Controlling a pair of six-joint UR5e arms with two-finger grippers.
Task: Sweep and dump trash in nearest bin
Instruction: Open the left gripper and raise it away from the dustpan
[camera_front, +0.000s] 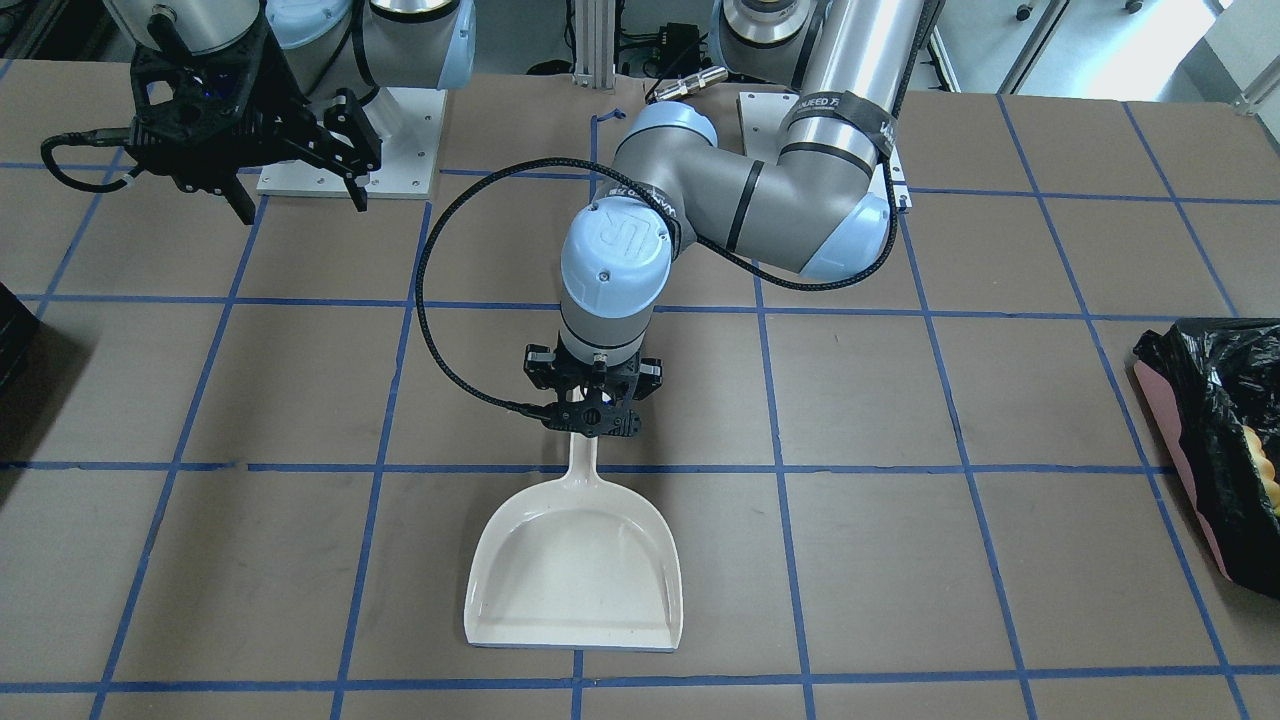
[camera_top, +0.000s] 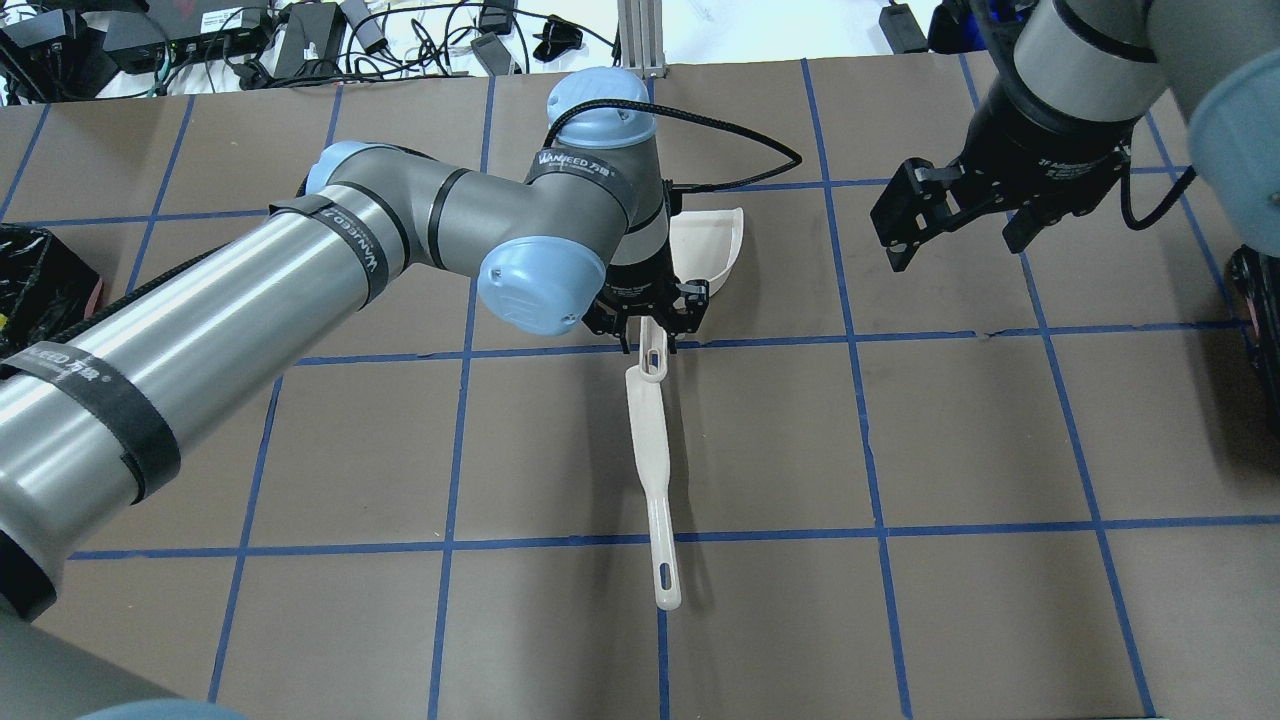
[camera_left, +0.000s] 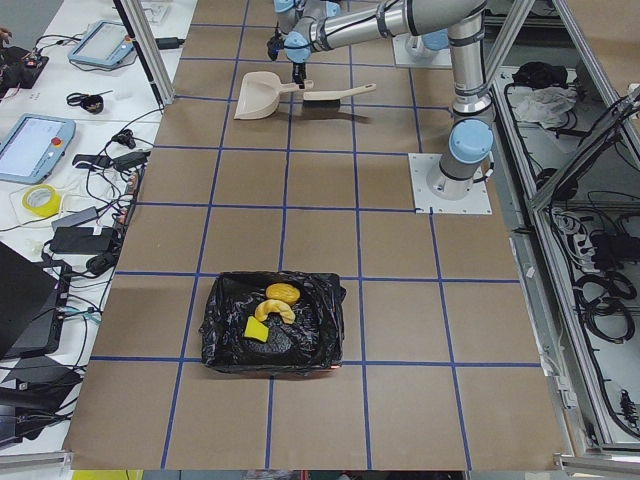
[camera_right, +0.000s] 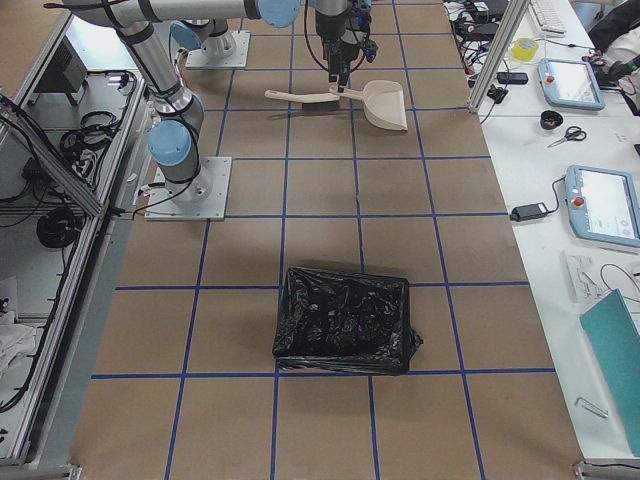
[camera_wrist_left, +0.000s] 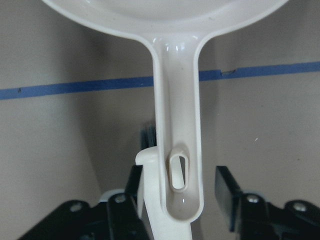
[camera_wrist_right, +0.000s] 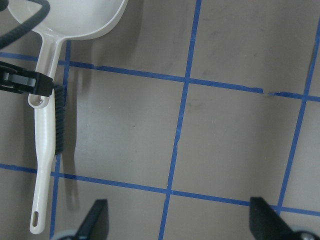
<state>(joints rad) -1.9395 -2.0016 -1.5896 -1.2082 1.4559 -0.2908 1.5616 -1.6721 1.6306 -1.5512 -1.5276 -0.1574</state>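
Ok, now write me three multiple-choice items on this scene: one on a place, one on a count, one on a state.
1. The trash lies: A in the dustpan; B in the bin; C in the right tool.
2. Trash pieces visible: A one; B three; C five.
3. The right tool is: A open and empty; B shut on the dustpan; C shut on trash.
Answers: 1 B, the pieces sit on the bin's black liner and the dustpan is empty; 2 B, three show in the left-side view; 3 A, its jaws stand apart with nothing between.
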